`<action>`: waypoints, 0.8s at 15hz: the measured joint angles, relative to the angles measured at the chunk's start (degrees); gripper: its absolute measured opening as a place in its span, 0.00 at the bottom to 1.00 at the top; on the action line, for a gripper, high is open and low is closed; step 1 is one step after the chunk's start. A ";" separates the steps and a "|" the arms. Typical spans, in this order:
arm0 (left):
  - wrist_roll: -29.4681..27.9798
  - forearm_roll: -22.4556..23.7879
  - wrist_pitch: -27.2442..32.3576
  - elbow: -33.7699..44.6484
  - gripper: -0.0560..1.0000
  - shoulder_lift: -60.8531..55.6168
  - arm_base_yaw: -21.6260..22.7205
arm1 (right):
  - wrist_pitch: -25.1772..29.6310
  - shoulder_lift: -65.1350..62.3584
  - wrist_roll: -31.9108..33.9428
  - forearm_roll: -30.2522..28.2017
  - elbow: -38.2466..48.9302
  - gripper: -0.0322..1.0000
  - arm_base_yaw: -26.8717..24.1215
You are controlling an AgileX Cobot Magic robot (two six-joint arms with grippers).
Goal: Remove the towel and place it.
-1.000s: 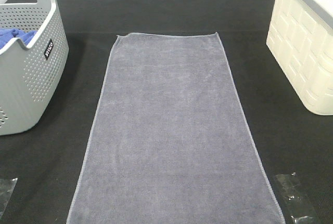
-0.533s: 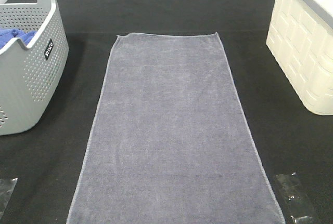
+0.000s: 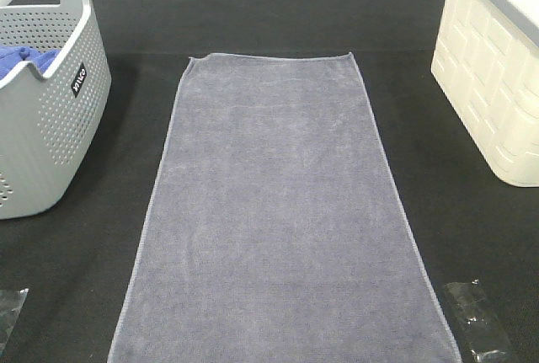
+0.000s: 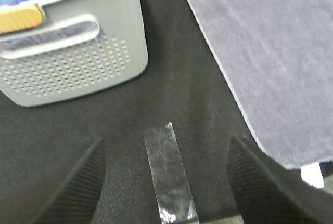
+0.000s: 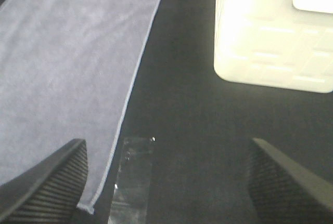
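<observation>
The towel [image 3: 278,211] lies spread flat along the middle of the table [image 3: 278,9], its long sides running from the near edge toward the far edge, its far hem well short of that edge. Nothing of mine touches it.

At the table's left edge stands the grey basket [image 3: 42,119], perforated, with a blue cloth [image 3: 21,60] inside; it sits apart from the towel, with bare black table between them. My left hand [image 4: 166,182] hangs open over the near left corner, its two fingers spread wide with a strip of clear tape [image 4: 169,174] on the table between them. From that wrist I see the basket's handle slot just beyond the tape, and the towel's near corner beside one finger [image 4: 260,182], though I cannot tell whether they touch.

My right hand [image 5: 166,182] is open too, above the near right corner, with another strip of tape [image 5: 132,180] lying just beside the towel's hem. At the right edge sits a cream bin [image 3: 497,85], well apart from the towel.
</observation>
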 joint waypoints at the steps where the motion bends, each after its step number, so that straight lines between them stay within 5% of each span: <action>1: 0.00 0.00 0.00 0.00 0.67 -2.52 0.00 | 0.00 -0.40 0.06 0.11 0.00 0.78 -0.06; 12: 0.00 -0.06 0.00 0.00 0.67 -6.25 0.00 | 0.00 -0.69 0.11 0.29 0.00 0.78 -0.06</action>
